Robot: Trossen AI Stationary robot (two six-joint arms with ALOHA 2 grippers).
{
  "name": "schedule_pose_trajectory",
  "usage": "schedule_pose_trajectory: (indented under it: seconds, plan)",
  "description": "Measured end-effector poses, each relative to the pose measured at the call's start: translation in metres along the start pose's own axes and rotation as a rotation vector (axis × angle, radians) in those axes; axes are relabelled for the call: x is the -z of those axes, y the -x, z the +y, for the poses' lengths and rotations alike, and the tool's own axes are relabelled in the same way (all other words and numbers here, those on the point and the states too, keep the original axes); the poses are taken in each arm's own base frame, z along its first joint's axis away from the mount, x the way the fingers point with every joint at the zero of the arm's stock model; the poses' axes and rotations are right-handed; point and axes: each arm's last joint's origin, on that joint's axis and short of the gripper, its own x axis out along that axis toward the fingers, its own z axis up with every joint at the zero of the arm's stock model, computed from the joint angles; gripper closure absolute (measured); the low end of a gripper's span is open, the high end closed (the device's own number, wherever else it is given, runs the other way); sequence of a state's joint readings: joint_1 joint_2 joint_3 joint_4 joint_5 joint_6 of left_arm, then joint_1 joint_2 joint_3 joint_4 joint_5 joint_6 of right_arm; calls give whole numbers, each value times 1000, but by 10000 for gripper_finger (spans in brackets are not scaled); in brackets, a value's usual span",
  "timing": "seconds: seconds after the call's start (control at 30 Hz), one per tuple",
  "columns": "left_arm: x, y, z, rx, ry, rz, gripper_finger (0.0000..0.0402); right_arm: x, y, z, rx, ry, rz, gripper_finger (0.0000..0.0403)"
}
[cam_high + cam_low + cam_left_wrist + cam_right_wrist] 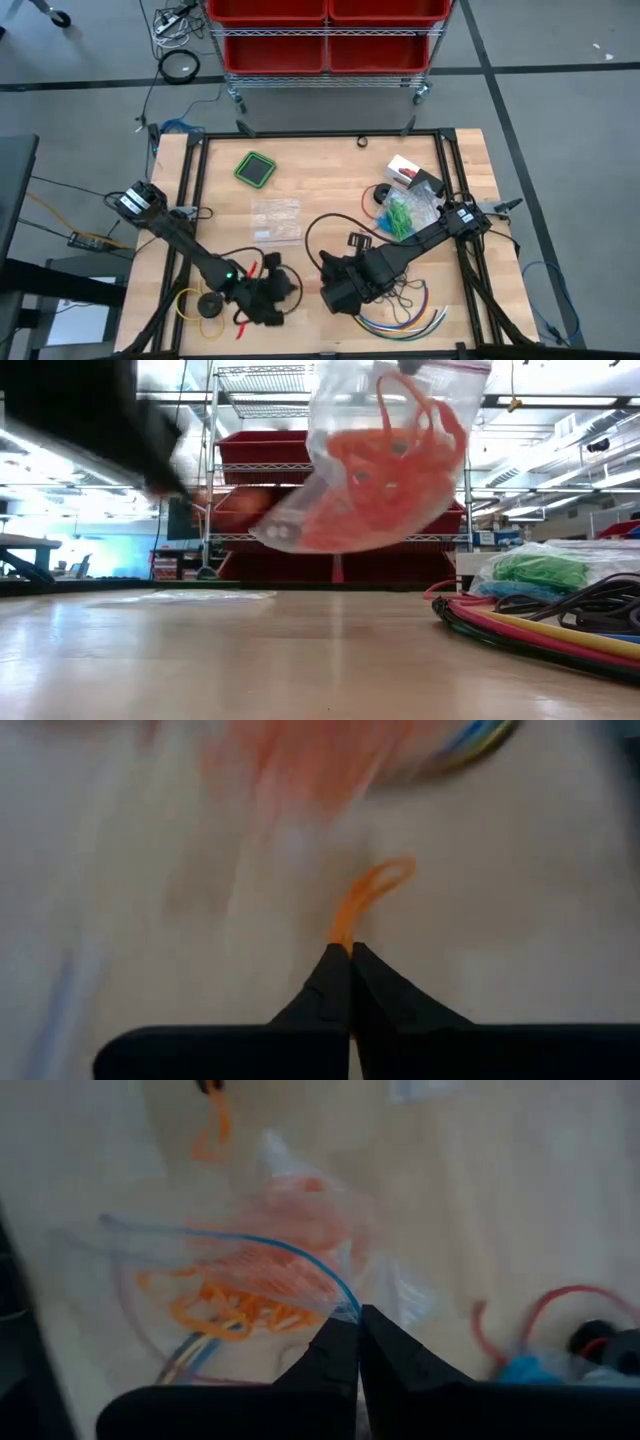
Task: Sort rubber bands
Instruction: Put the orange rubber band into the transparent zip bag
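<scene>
Right now the left hand (350, 952) is pinched shut on a single orange rubber band (368, 892), whose loop trails forward from the fingertips in a long, narrow shape. The right hand (357, 1320) is also closed, gripping the rim of a clear zip bag (270, 1260) that hangs above the bench (330, 200) with a bunch of orange bands (385, 470) inside.

In the high view both hands sit at the near side of the bench, the left one just left of the right, close together but not touching. The right wrist view shows the held band a short way beyond the bag's mouth, so the bag lies to the right of the left hand.

The coming move probably turns on that gap: the band's long axis would need to point into the bag's opening. How wide the mouth gapes cannot be told. A green bunch (400, 217) lies far right, bagged.
</scene>
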State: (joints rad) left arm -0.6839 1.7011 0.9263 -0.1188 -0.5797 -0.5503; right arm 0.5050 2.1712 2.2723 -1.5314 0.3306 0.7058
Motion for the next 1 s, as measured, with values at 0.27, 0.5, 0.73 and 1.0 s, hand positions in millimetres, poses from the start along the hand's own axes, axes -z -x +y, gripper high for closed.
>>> schedule_pose_trajectory:
  seconds: [0.27, 0.5, 0.73, 1.0]
  plan:
    - [-96, 60, -43, 0, -239, -234, 400, -7, -4, -4, -118, -35, 71, 403]
    - [-115, 52, -45, 18, -290, -260, 400, -17, -6, -3, -222, -70, 48, 403]
    - [-104, 9, -39, -35, -285, -162, 397, -22, -6, -4, -249, -69, 28, 403]
    - [-92, -1, -22, -120, -196, -12, 395, -23, -6, -4, -251, -72, 19, 403]
